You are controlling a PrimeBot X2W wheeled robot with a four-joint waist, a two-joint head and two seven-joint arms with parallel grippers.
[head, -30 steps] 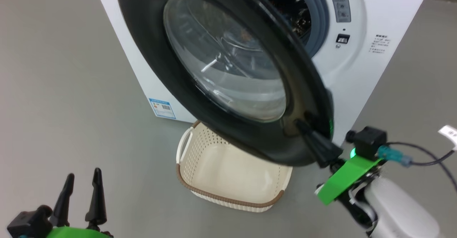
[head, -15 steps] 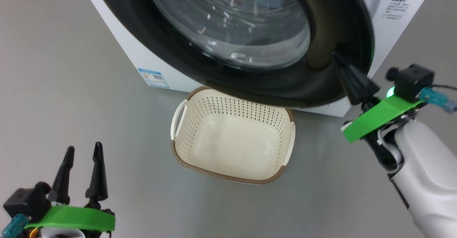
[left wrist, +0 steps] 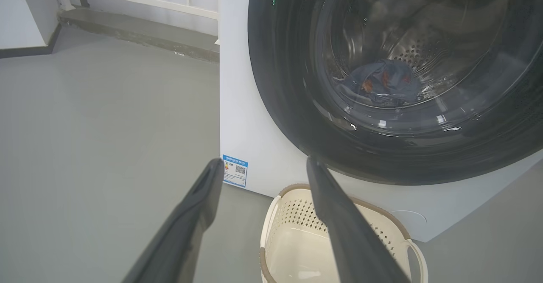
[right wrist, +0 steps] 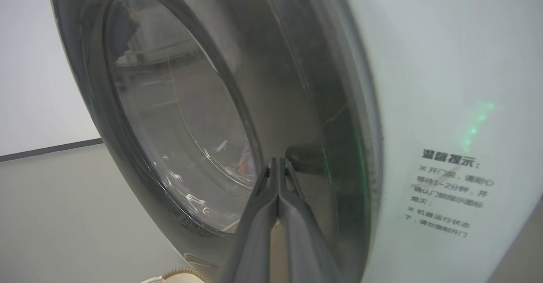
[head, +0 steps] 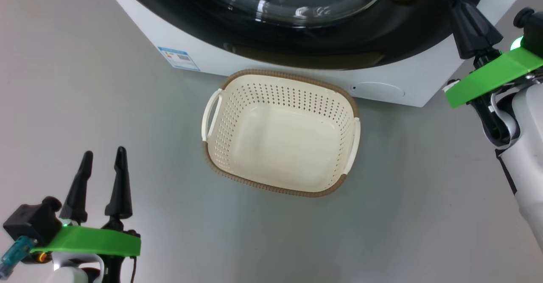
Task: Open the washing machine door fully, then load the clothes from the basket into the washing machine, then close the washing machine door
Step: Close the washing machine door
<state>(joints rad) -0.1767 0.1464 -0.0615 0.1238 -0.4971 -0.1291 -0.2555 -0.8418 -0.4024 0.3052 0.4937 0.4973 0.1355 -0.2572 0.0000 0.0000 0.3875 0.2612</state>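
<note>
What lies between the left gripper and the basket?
Nothing but bare floor separates the left gripper from the basket in the head view.

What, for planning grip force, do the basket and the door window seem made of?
The basket: likely moulded plastic, matte cream, judging by its even punched holes; brown woven-look rim. The door window: clear, glossy, with sharp highlights, so glass or hard plastic.

Laundry rm: washer (head: 407, 93), basket (head: 280, 100), grey floor (head: 85, 83)
</note>
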